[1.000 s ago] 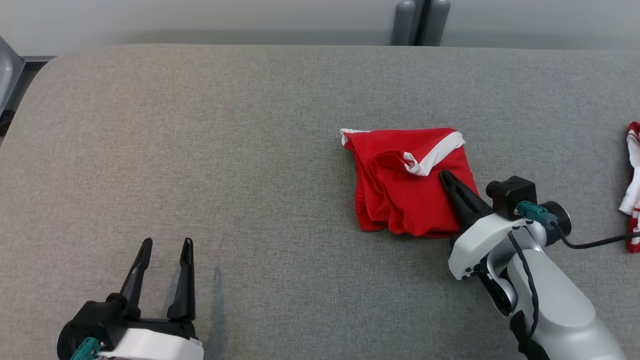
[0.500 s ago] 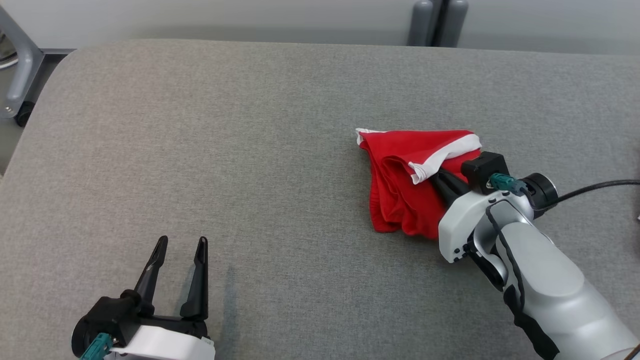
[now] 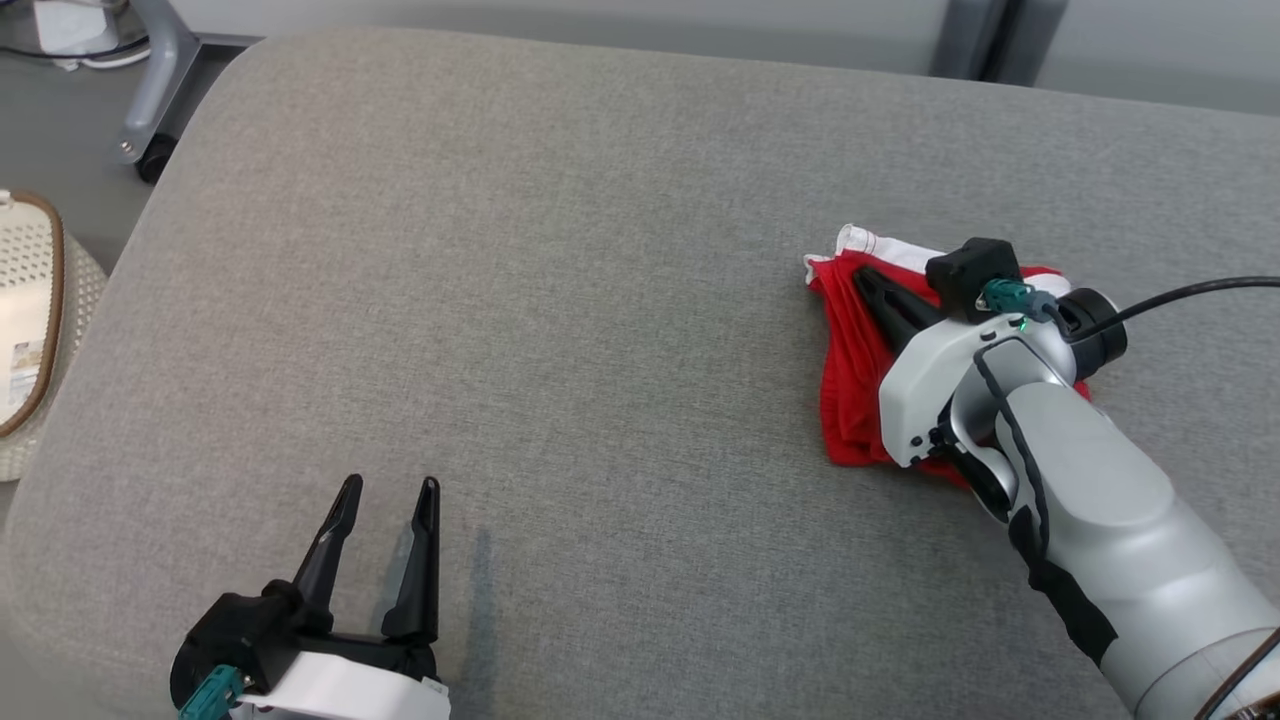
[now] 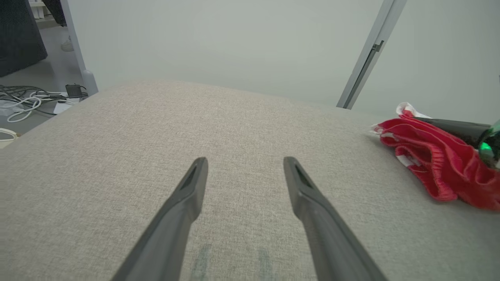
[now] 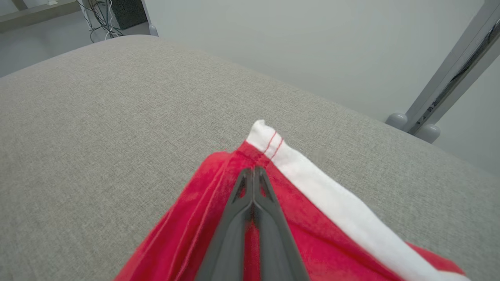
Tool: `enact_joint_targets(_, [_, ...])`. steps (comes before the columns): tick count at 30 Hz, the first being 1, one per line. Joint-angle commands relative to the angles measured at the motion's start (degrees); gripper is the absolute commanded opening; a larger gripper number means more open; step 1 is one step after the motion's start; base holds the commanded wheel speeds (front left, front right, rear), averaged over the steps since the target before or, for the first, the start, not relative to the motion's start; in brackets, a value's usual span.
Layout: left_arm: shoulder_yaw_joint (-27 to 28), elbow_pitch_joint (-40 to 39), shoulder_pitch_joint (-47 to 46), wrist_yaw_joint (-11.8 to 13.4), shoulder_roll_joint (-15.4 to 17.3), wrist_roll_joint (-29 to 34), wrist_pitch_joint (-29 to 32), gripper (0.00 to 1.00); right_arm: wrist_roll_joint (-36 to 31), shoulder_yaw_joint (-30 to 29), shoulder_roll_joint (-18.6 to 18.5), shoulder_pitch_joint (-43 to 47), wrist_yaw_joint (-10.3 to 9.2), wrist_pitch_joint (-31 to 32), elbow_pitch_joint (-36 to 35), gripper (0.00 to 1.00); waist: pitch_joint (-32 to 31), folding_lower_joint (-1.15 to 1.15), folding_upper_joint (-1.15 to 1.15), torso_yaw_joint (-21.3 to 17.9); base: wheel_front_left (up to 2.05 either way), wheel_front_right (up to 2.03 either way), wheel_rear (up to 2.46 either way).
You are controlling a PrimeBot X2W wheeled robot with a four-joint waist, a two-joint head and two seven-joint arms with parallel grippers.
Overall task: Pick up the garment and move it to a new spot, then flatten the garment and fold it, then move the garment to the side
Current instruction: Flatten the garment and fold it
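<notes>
The garment point(image 3: 850, 400) is a red piece with a white band, bunched on the right part of the grey padded table point(image 3: 560, 300). My right gripper point(image 3: 862, 273) lies on top of it, shut, fingertips near its far left corner by the white hem. In the right wrist view the closed fingers point(image 5: 254, 169) rest on the red cloth point(image 5: 312, 218) with nothing seen between them. My left gripper point(image 3: 390, 485) stands open over bare table at the near left, well apart from the garment point(image 4: 437, 164). Its two fingers point(image 4: 245, 160) hold nothing.
A cream woven basket point(image 3: 30, 330) sits off the table's left edge. A grey frame leg on a castor point(image 3: 150, 90) stands at the back left, two grey posts point(image 3: 985, 45) behind the far edge. Cables point(image 4: 23, 103) lie on the floor.
The head camera has turned left, shifting the whole picture. My right gripper has slid across the garment toward its far left corner, spreading the flap with the white band toward the far side. The left gripper has stayed open.
</notes>
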Motion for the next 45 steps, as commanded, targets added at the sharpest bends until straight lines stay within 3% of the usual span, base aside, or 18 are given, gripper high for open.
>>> enact_joint_targets(1, [-0.1,0.0,-1.3,-0.1,0.2,-0.2,0.0,1.0,0.1,-0.1,-0.3,-0.7,0.01,-0.3,0.5,0.0,0.6,0.0,0.0,0.6,0.0,0.0,0.0])
enact_joint_targets(14, [0.3,0.7,-1.6,-0.1,0.2,-0.4,0.0,1.0,2.2,5.4,1.6,-0.2,0.01,-2.5,4.2,0.0,-0.2,0.0,0.0,1.2,0.0,0.0,0.0])
enact_joint_targets(23, [4.1,0.2,2.0,-0.1,0.2,1.1,0.0,1.0,7.5,9.9,2.5,3.9,0.01,-6.0,-0.7,0.0,-7.4,0.0,0.0,-4.5,0.0,0.0,0.0])
enact_joint_targets(26, [6.0,-0.5,3.9,0.1,0.2,1.7,0.0,1.0,8.4,8.4,0.1,6.2,0.01,-7.0,-4.2,0.0,-10.4,0.0,0.0,-7.2,0.0,0.0,0.0])
enact_joint_targets(27, [6.7,-0.8,4.5,0.2,0.2,1.8,0.0,1.0,8.5,7.7,-0.7,7.5,0.01,-7.1,-5.7,0.33,-11.4,0.0,0.0,-8.2,0.0,0.0,0.0])
enact_joint_targets(28, [7.4,-1.1,5.2,0.3,0.2,1.9,0.0,1.0,7.9,6.4,-2.0,8.7,0.01,-7.2,-7.8,0.48,-12.3,0.0,0.0,-9.1,0.0,0.0,0.0])
enact_joint_targets(29, [7.9,-1.2,5.8,0.4,0.2,2.0,0.0,1.0,7.2,4.6,-3.2,9.9,0.01,-7.2,-10.3,1.0,-12.9,0.0,0.0,-10.0,0.0,0.0,0.0])
enact_joint_targets(36, [10.2,-1.6,7.7,0.9,0.2,1.6,0.0,1.0,0.7,-14.0,-10.0,27.5,0.01,-7.2,-29.1,1.0,-15.7,0.0,0.0,-13.4,0.0,0.0,0.0])
enact_joint_targets(37, [10.2,-1.6,7.7,0.9,0.2,1.6,0.0,1.0,0.7,-14.0,-10.0,27.5,0.01,-7.2,-29.1,1.0,-15.7,0.0,0.0,-13.4,0.0,0.0,0.0])
enact_joint_targets(42, [11.2,-0.8,8.5,0.9,0.2,1.4,0.0,1.0,-3.0,-26.7,-9.3,40.9,0.01,-7.2,-38.8,1.0,-16.0,0.0,0.0,-13.7,0.0,0.0,0.0])
enact_joint_targets(45, [11.8,-0.3,9.1,0.8,0.2,1.8,0.0,1.0,-5.2,-31.0,-8.1,46.8,0.02,-7.2,-42.3,1.0,-16.3,0.0,0.0,-13.9,0.0,0.0,0.0])
